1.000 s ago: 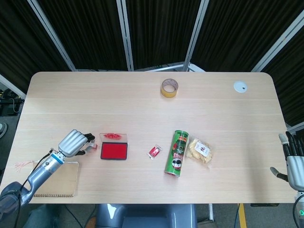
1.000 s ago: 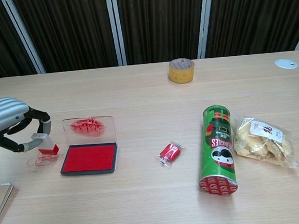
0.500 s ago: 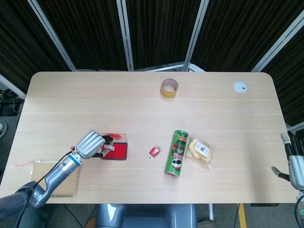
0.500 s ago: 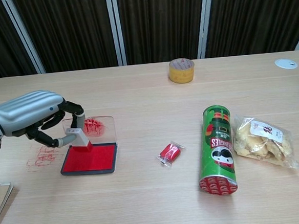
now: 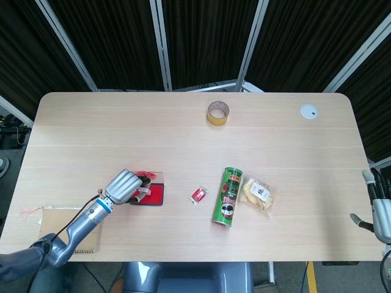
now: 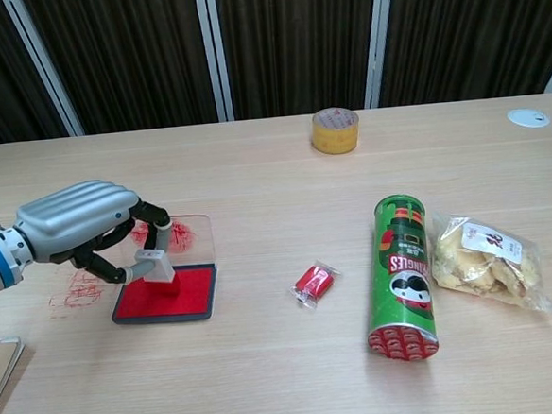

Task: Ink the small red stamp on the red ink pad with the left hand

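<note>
The red ink pad (image 6: 173,295) (image 5: 153,195) lies open on the table, its clear lid (image 6: 191,236) smeared with red ink and folded back. My left hand (image 6: 83,225) (image 5: 123,187) pinches the small red stamp (image 6: 157,268) between thumb and finger. The stamp's red base rests on the pad's middle. My right hand (image 5: 380,210) shows only in the head view, at the table's right edge, holding nothing, its fingers straight and apart.
Red ink marks (image 6: 76,291) stain the table left of the pad. A small red packet (image 6: 314,283), a lying green chip can (image 6: 400,276) and a snack bag (image 6: 481,261) sit to the right. A tape roll (image 6: 335,130) stands at the back. A notebook (image 5: 82,229) lies near the front left.
My left hand carried the stamp rightward from above the ink marks on the table to over the pad, then lowered it onto the pad. The right hand stayed put.
</note>
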